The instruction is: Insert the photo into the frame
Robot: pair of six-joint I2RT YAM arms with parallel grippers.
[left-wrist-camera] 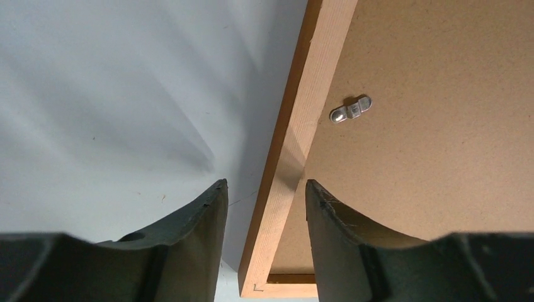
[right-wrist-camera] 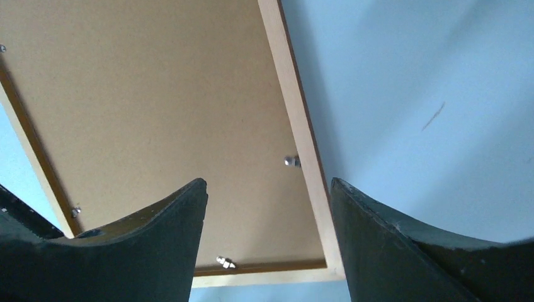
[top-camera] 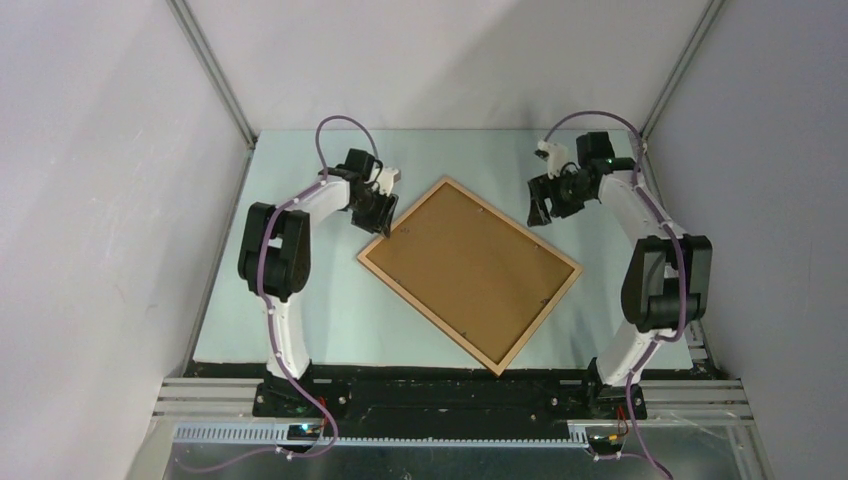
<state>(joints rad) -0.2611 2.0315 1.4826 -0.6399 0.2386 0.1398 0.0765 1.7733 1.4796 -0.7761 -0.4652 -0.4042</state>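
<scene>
The light-wood frame [top-camera: 428, 315] lies face down and turned diamond-wise on the table, its opening filled by a plain brown backing board [top-camera: 470, 270]. The photo is out of view. My left gripper [top-camera: 383, 228] is low at the frame's left corner. In the left wrist view it [left-wrist-camera: 266, 189] is open and straddles the moulding [left-wrist-camera: 315, 82], with a gap on each side. My right gripper [top-camera: 540, 210] hovers open over the upper right edge, above the moulding [right-wrist-camera: 296, 107] and board [right-wrist-camera: 157, 94], holding nothing.
Small metal turn clips [left-wrist-camera: 351, 109] [right-wrist-camera: 291, 161] sit on the board near the moulding. The pale table surface [top-camera: 300, 300] is bounded by white walls on the left, the right and at the back. The arm bases stand at the near edge.
</scene>
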